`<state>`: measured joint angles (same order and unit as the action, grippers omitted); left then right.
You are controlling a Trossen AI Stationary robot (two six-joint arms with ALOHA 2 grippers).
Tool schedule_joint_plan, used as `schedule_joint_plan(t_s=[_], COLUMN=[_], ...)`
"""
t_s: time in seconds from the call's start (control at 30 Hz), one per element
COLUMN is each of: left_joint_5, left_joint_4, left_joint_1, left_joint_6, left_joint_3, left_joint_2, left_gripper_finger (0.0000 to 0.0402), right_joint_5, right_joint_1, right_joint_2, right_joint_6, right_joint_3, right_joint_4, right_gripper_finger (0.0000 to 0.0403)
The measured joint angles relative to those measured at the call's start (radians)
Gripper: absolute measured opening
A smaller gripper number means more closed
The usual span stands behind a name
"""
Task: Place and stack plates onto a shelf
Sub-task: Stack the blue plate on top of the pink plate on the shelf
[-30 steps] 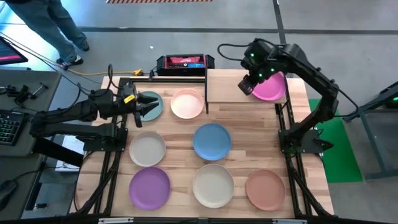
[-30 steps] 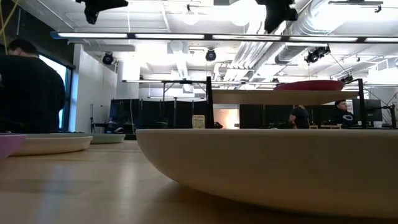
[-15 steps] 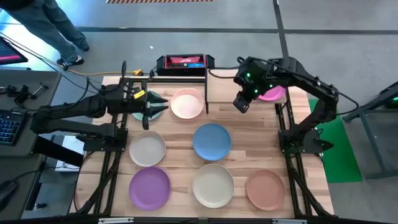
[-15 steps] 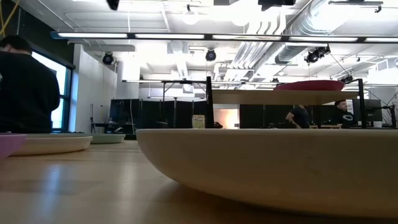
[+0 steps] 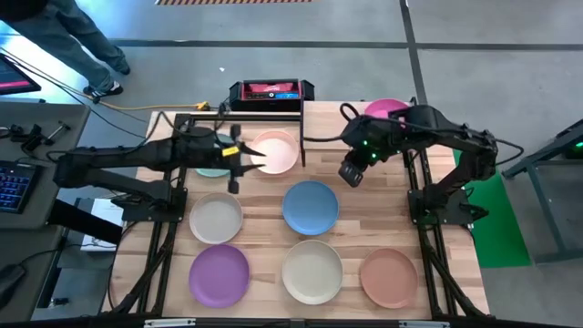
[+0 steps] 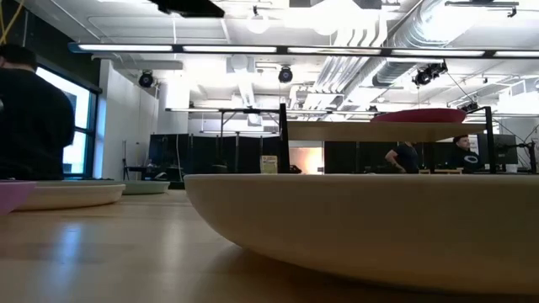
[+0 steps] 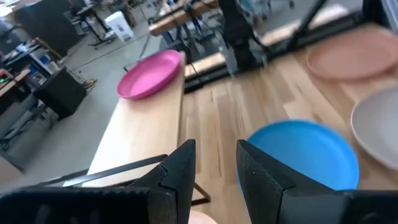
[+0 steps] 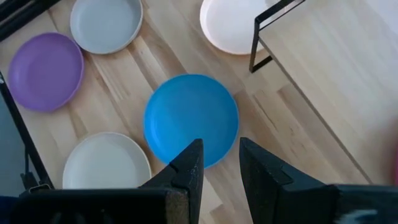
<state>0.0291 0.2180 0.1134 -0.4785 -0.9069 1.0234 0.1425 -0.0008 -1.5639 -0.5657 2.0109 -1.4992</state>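
Since the earlier frame, the empty, slightly open right gripper (image 5: 350, 173) was moved from the round magenta plate (image 5: 386, 109) toward picture centre; the left gripper (image 5: 239, 162), also slightly open, was moved over the round pale pink plate (image 5: 276, 152).

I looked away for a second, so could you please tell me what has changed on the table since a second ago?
The right gripper has left the magenta plate on the shelf and swung off it toward the blue plate, jaws open and empty. The left gripper slid from over the teal plate to the pale pink plate, jaws open. No plate has moved.
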Motion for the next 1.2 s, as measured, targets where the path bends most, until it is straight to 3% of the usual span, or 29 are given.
schedule_joint_plan(t_s=[0.27, 0.7, 1.2], left_joint_5=[0.000, 0.000, 0.002], left_joint_4=[-0.013, -0.066, -0.104], left_joint_1=[-0.043, -0.125, -0.223], left_joint_6=[-0.118, -0.121, -0.197], left_joint_3=[0.000, 0.000, 0.000], left_joint_2=[0.160, 0.421, 0.615], left_gripper_finger=[0.0103, 0.0104, 0.0103], right_joint_5=[0.066, 0.067, 0.067], right_joint_1=[0.044, 0.049, 0.049], right_joint_2=[0.000, 0.000, 0.000], right_joint_6=[-0.011, -0.019, -0.011], right_joint_3=[0.000, 0.000, -0.001], right_joint_4=[0.000, 0.000, 0.000], right_gripper_finger=[0.0083, 0.0083, 0.0083])
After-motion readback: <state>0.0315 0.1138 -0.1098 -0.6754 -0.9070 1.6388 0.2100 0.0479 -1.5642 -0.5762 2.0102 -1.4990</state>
